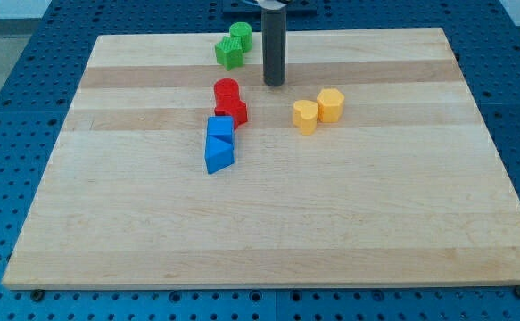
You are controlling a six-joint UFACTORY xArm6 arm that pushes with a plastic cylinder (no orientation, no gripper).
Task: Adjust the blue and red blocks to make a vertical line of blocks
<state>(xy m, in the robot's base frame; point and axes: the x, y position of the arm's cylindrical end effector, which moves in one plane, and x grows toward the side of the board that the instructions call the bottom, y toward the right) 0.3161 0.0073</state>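
A red cylinder [226, 90] and a red block [232, 111] sit touching, one below the other, left of the board's middle. A blue cube [220, 127] and a blue wedge-shaped block [218, 155] sit right below them, shifted slightly to the view's left. Together they form a rough top-to-bottom column. My tip [274, 84] rests on the board to the right of the red cylinder and slightly above it, apart from every block.
Two green blocks [234, 45] sit together near the board's top edge, left of my rod. Two yellow blocks [317, 110] sit side by side right of the red ones. The wooden board [268, 223] lies on a blue perforated table.
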